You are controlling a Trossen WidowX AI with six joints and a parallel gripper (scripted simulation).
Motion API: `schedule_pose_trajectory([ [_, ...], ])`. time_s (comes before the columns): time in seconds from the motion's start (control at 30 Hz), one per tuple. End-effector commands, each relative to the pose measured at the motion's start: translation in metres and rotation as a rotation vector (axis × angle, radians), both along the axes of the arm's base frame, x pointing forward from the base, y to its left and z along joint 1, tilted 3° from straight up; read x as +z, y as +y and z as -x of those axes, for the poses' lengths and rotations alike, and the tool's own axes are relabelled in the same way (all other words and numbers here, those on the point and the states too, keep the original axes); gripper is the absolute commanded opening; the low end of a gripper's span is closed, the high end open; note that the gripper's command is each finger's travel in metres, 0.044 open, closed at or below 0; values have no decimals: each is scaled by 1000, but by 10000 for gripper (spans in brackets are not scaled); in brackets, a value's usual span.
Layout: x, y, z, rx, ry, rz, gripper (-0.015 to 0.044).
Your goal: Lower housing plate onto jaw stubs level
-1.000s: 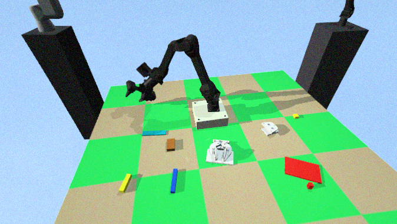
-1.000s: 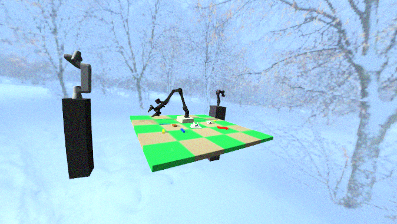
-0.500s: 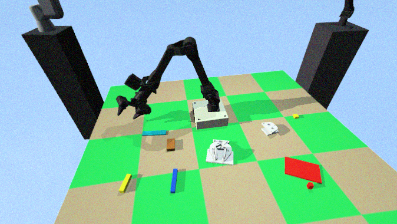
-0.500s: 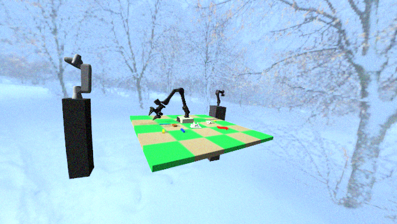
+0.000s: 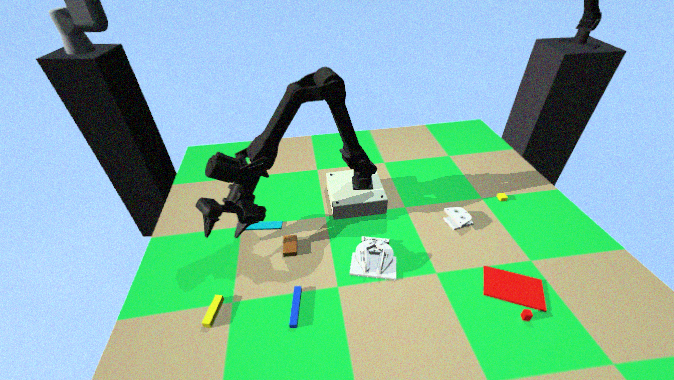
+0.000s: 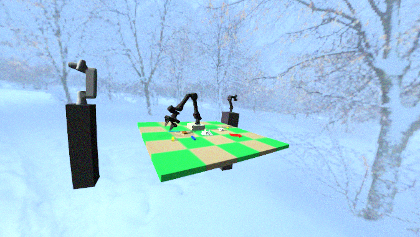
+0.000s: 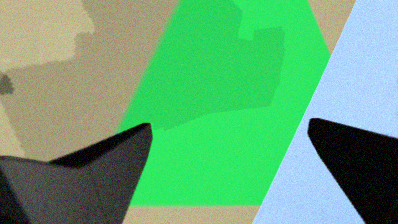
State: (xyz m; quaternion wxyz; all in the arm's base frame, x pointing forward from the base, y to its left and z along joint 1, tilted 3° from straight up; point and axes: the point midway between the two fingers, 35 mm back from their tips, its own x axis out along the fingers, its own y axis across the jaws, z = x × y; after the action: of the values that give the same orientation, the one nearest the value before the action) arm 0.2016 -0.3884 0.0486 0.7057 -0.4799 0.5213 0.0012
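Note:
A white base (image 5: 356,272) (image 6: 207,134) stands on the board in the middle, with the white jaws (image 5: 382,261) upright on it. A separate white plate-like part (image 5: 458,217) (image 6: 220,129) with small dark holes, which looks like the housing plate, lies to the right of the base, apart from it. It looks slightly tilted in the top view. My gripper (image 5: 223,235) (image 6: 168,127) (image 7: 228,128) is open and empty. It hangs above the left part of the board, well left of both white parts. Neither white part shows in the wrist view. The jaw stubs and pins are too small to tell.
A cyan strip (image 5: 267,225) and a brown block (image 5: 289,246) lie near my gripper. Yellow (image 5: 213,311) and blue (image 5: 295,307) bars lie nearer the front. A red panel (image 5: 514,288), a red cube (image 5: 526,315) and a small yellow block (image 5: 502,197) lie right.

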Motion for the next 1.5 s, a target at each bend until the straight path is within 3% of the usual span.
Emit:
schedule_pose_trajectory([
  [0.0, 4, 25, -40, 62, -8, -37, 440],
  [0.37, 7, 115, -125, 243, 13, -126, 440],
  [0.67, 10, 203, -171, 390, 56, -197, 440],
  [1.1, 13, 325, -189, 600, 150, -269, 440],
  [1.47, 13, 445, -171, 744, 278, -336, 440],
])
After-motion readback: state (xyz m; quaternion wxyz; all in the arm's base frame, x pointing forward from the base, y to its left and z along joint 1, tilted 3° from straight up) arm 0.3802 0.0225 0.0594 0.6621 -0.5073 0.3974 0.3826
